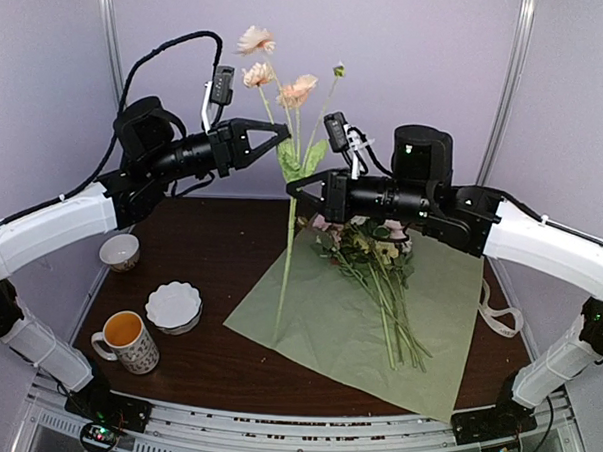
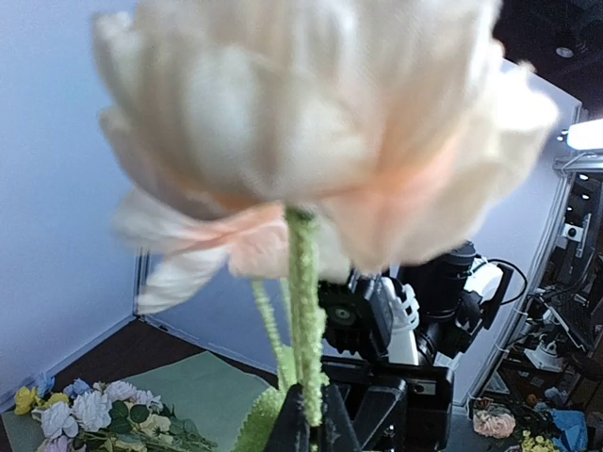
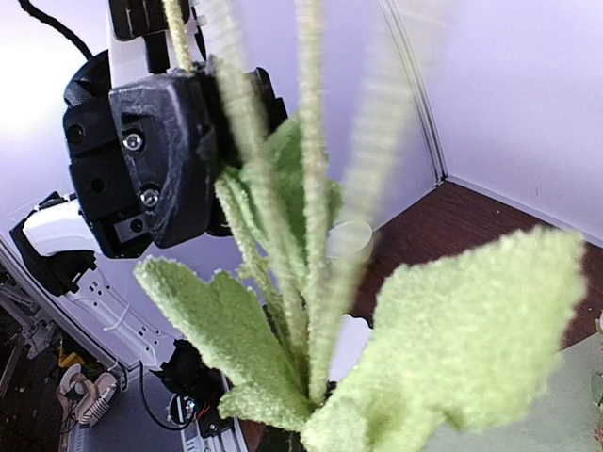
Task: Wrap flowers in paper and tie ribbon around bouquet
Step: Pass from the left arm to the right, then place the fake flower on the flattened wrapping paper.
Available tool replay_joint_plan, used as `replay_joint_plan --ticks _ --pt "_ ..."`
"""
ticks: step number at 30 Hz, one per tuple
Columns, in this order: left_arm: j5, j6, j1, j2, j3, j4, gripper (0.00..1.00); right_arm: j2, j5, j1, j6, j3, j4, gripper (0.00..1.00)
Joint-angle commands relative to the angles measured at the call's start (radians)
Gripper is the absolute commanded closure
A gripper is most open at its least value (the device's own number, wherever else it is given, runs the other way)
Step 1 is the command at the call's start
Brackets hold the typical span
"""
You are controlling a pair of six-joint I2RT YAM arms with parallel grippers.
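Note:
A tall spray of flowers with peach heads point(image 1: 279, 83) stands upright in the air, its long green stem point(image 1: 284, 275) hanging down to the paper. My left gripper point(image 1: 284, 133) is shut on the upper stems point(image 2: 303, 311) just under a big cream-peach head point(image 2: 320, 132). Just below it, my right gripper point(image 1: 293, 189) is shut on the stems where the fuzzy leaves point(image 3: 471, 348) branch off. Other flowers point(image 1: 375, 251) lie loose on the flat sage-green paper point(image 1: 327, 332). The cream ribbon point(image 1: 500, 317) lies at the table's right edge. No wrapped bouquet is in view.
On the left of the dark table stand a small cup point(image 1: 120, 250), a white scalloped bowl point(image 1: 173, 306) and a patterned mug with an orange inside point(image 1: 126, 340). Pale walls close in the back and sides.

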Motion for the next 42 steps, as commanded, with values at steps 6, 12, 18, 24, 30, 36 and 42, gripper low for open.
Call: replay_joint_plan --ticks 6,12,18,24,30,36,42 --pt "-0.359 0.214 0.000 0.007 0.225 -0.613 0.35 -0.044 0.322 -0.134 0.022 0.105 -0.506 1.00" --pt "-0.698 0.410 0.005 0.131 0.359 -1.239 0.28 0.107 0.522 -0.267 -0.018 0.193 -0.841 1.00" --pt "-0.873 0.448 0.003 0.251 0.312 -1.500 0.26 0.327 0.551 -0.306 -0.046 0.336 -0.854 0.96" --pt "-0.883 0.496 0.003 0.263 0.186 -1.467 0.17 0.572 0.561 -0.349 -0.032 0.466 -0.845 0.72" --pt "-0.914 0.507 0.003 0.337 0.141 -1.476 0.16 0.594 0.591 -0.352 0.015 0.518 -0.943 0.50" --pt "-0.865 0.531 0.003 0.349 0.105 -1.448 0.16 0.299 0.552 -0.333 0.051 0.219 -0.859 0.41" --pt "-0.843 0.544 0.000 0.358 0.093 -1.439 0.15 0.054 0.498 -0.329 0.143 -0.149 -0.850 0.37"
